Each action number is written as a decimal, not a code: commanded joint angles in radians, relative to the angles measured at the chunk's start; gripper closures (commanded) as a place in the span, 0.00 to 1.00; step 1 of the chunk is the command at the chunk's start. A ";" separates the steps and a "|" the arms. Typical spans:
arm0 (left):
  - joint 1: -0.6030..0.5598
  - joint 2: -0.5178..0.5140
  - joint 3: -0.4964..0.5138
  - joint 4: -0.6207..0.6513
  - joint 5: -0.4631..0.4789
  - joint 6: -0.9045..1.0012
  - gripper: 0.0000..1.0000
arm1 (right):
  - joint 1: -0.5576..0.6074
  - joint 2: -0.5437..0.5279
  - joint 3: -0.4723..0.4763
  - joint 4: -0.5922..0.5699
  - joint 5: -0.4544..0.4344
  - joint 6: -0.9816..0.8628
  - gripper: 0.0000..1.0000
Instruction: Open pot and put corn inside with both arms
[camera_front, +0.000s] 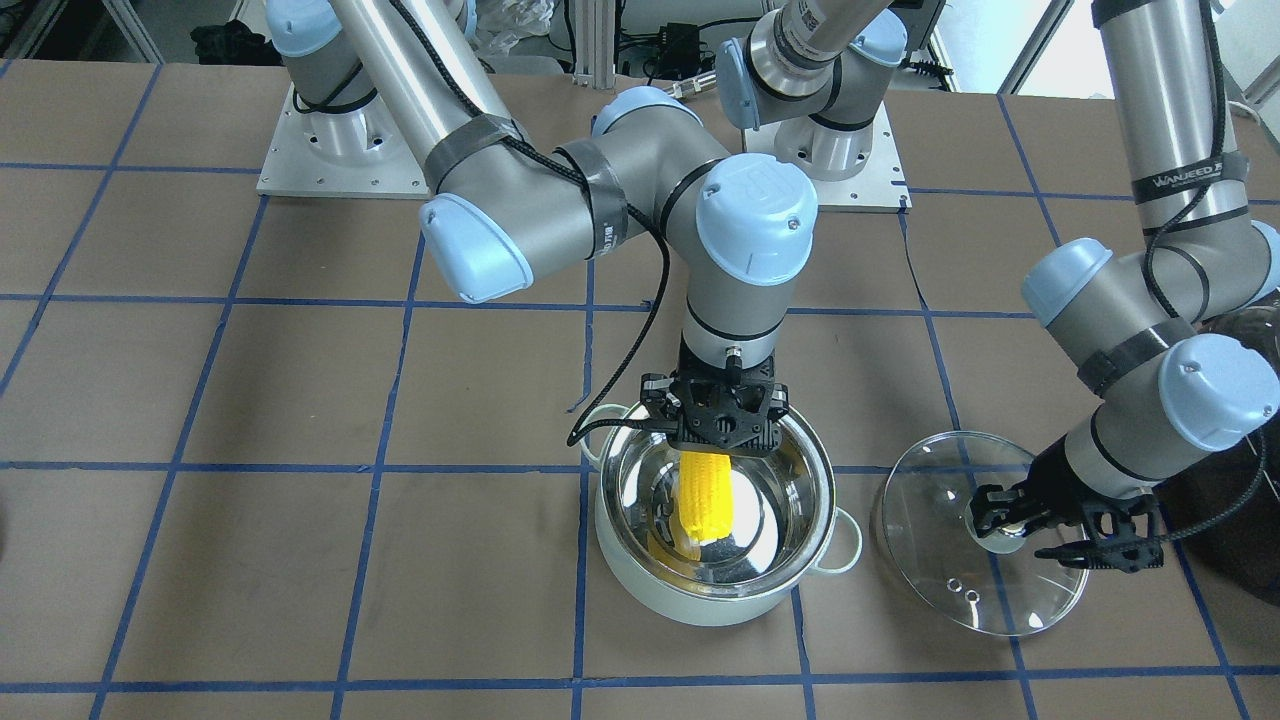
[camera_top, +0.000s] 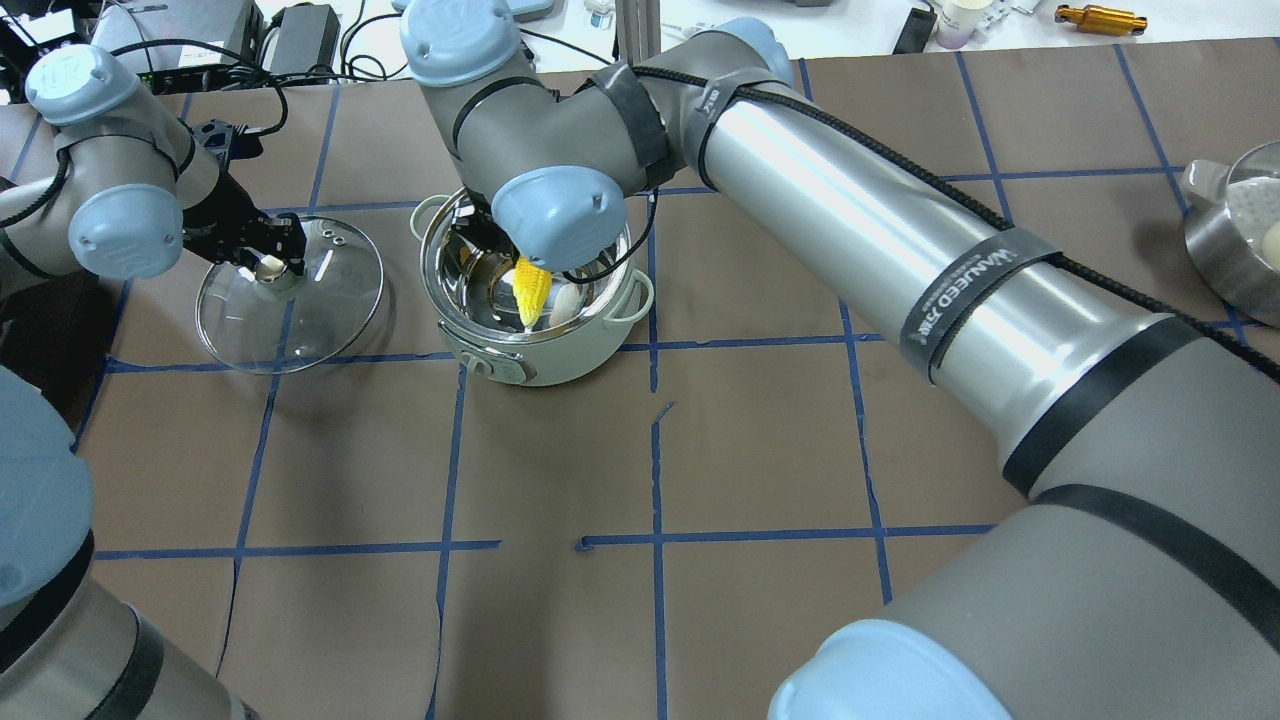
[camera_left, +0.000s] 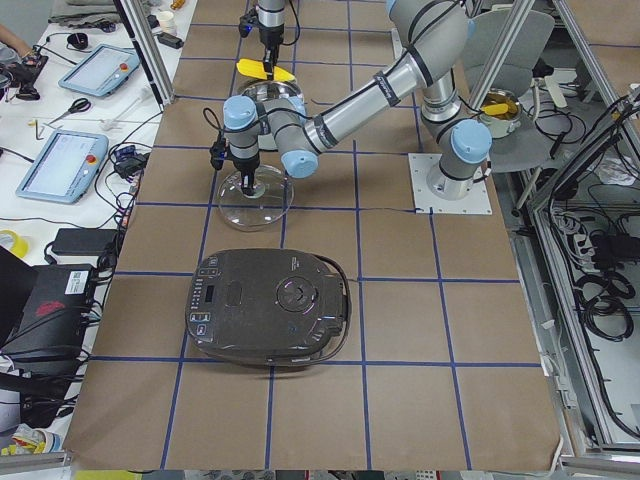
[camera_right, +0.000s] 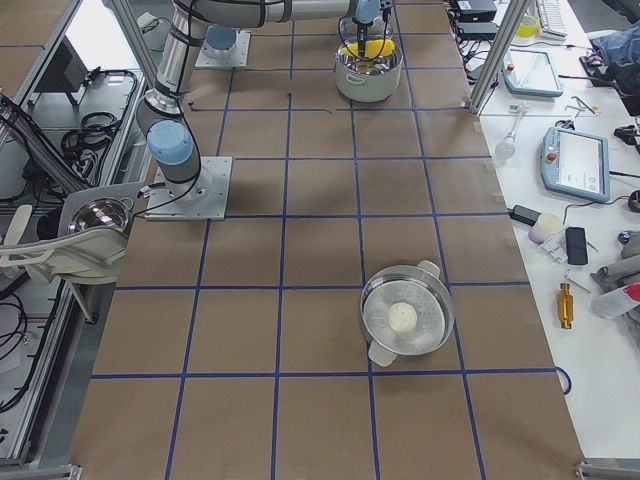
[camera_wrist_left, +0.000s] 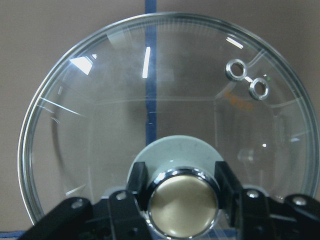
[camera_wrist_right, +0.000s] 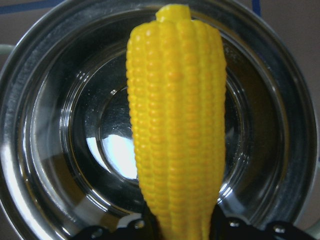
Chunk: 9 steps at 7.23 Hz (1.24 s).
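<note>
Front-facing exterior view is showing the pot (camera_front: 700, 605) standing open on the brown table (camera_front: 250, 400), with its glass lid (camera_front: 940, 600) held just above the table beside it. Over the steel bowl the right gripper (camera_front: 715, 448) is hanging straight down. Its jaws are pinched narrow on one end of the corn (camera_front: 705, 500), which is pointing down inside the rim. Whether the cob's lower end is touching the bottom cannot be told.

Off to the side, the left gripper (camera_top: 270, 257) is sitting low on the lid, its fingers closing on either side of the brass knob (camera_wrist_left: 183, 202).

Opening looks done, and the placing step is seemingly nearing its end. The next move is likely calling for the right jaws to widen so the corn drops into the bowl, then a straight lift clear of the rim. On release, the cob may tip against the shiny wall.
</note>
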 joint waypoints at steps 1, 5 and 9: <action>0.003 -0.002 -0.016 0.001 0.002 -0.001 0.76 | 0.016 0.028 0.000 -0.012 -0.009 0.001 1.00; 0.054 0.021 -0.072 0.002 -0.007 -0.010 0.51 | 0.012 0.039 0.001 -0.022 -0.044 0.011 0.21; 0.014 0.050 -0.056 -0.045 0.002 -0.043 0.00 | 0.000 -0.025 0.003 -0.017 -0.043 0.015 0.00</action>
